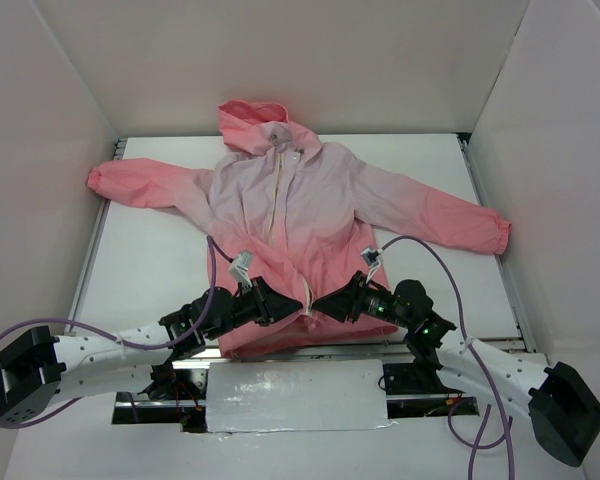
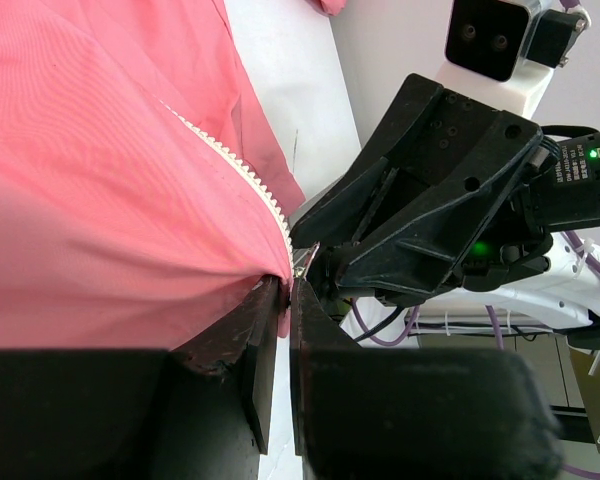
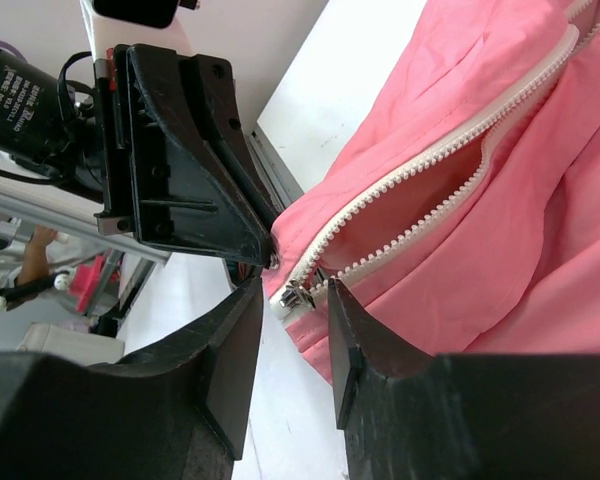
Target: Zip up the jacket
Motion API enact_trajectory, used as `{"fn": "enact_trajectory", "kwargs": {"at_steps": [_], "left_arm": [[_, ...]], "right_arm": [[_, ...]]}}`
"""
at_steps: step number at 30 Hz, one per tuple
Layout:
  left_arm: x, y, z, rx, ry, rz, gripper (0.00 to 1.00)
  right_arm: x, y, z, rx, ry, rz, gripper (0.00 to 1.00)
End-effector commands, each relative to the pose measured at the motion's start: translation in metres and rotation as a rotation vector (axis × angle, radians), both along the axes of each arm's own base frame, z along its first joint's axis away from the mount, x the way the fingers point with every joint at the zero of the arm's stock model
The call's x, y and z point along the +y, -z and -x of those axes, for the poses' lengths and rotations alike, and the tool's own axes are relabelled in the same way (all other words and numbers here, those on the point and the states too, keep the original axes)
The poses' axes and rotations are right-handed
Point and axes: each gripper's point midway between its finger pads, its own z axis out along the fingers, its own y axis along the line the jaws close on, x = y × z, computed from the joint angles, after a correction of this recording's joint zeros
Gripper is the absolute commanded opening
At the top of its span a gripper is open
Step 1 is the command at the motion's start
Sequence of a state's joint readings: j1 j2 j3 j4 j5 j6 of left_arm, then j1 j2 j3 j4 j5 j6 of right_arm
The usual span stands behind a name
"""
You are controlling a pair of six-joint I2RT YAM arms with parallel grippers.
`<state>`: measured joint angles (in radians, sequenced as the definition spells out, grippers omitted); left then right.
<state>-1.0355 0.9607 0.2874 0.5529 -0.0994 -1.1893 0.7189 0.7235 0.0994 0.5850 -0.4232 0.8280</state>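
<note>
The jacket (image 1: 320, 200) lies flat on the white table, hood far, coral hem near, its cream zipper (image 1: 277, 195) open down the front. My left gripper (image 1: 288, 306) is shut on the hem fabric just left of the zipper's bottom; in the left wrist view (image 2: 285, 295) pink cloth is pinched between the tips. My right gripper (image 1: 322, 304) is open, its jaws on either side of the metal zipper slider (image 3: 300, 294) at the hem without touching it. In the right wrist view the gripper (image 3: 295, 290) shows the open zipper teeth (image 3: 430, 165) running away above it.
White walls enclose the table on three sides. A foil-taped panel (image 1: 295, 395) lies at the near edge between the arm bases. Purple cables (image 1: 212, 270) loop over the jacket's lower corners. The sleeves (image 1: 130, 185) spread left and right.
</note>
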Motion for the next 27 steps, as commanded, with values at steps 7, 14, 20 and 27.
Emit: {"fn": "enact_trajectory", "kwargs": {"at_steps": [7, 14, 20, 27], "left_arm": [[-0.0067, -0.0225, -0.0037, -0.032, -0.001, 0.059, 0.00], [-0.0079, -0.0254, -0.0045, -0.036, -0.001, 0.062, 0.00], [-0.0078, -0.0268, -0.0047, -0.038, -0.004, 0.064, 0.00], [-0.0103, -0.0268, -0.0059, -0.032, 0.000, 0.050, 0.00]], "right_arm": [[0.0031, -0.0285, -0.0042, -0.091, -0.004, -0.057, 0.25], [0.0043, -0.0248, -0.0031, -0.073, -0.016, -0.056, 0.20], [0.0063, -0.0235, -0.0033, -0.064, -0.024, -0.049, 0.16], [0.0066, -0.0286, -0.0052, -0.064, -0.016, -0.063, 0.00]]}}
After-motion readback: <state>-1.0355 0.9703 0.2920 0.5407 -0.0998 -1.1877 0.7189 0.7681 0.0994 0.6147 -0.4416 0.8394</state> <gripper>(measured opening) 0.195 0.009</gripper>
